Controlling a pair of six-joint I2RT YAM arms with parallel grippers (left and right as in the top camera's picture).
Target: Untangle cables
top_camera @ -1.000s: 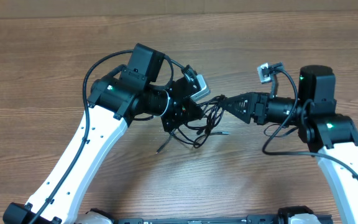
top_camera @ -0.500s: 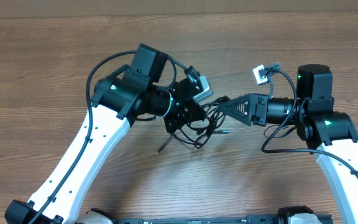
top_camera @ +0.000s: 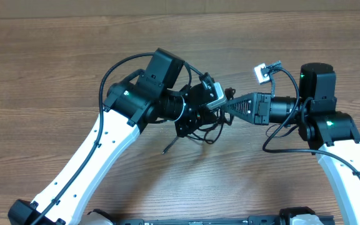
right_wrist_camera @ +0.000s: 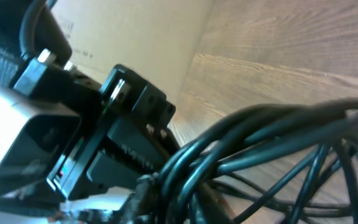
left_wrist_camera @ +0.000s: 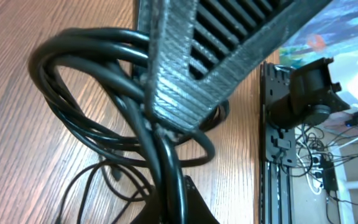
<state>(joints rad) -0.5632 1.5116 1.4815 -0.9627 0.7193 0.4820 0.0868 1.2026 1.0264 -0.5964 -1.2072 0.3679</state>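
Black cables (top_camera: 208,132) hang in a small tangled bundle above the centre of the wooden table (top_camera: 55,56), between the two grippers, with one loose strand trailing toward the lower left and ending in a small plug. The left gripper (top_camera: 195,125) has its fingers pressed together on the bundle. In the left wrist view a ribbed black finger (left_wrist_camera: 185,81) crosses the frame diagonally and clamps down over several looping cords (left_wrist_camera: 86,56), which bunch beneath it and run on toward the bottom of the frame, while thinner strands hang above the wood at the lower left. The right gripper (top_camera: 227,106) reaches in from the right, and its fingers taper to a narrow point right at the upper right edge of the bundle, appearing drawn together on the strands. In the right wrist view the fingertips themselves are not clearly visible, but the cords (right_wrist_camera: 272,124) converge to a tight bunch at the bottom centre, close to the lens, with the left arm's grey wrist camera (right_wrist_camera: 17,137) just beyond at the left. In the overhead view the left arm (top_camera: 86,162) climbs from the lower left corner along a white link to a black elbow, then bends right and downward toward the centre. The right arm (top_camera: 342,162) rises from the lower right corner, and its forearm lies nearly level, pointing left at the bundle.
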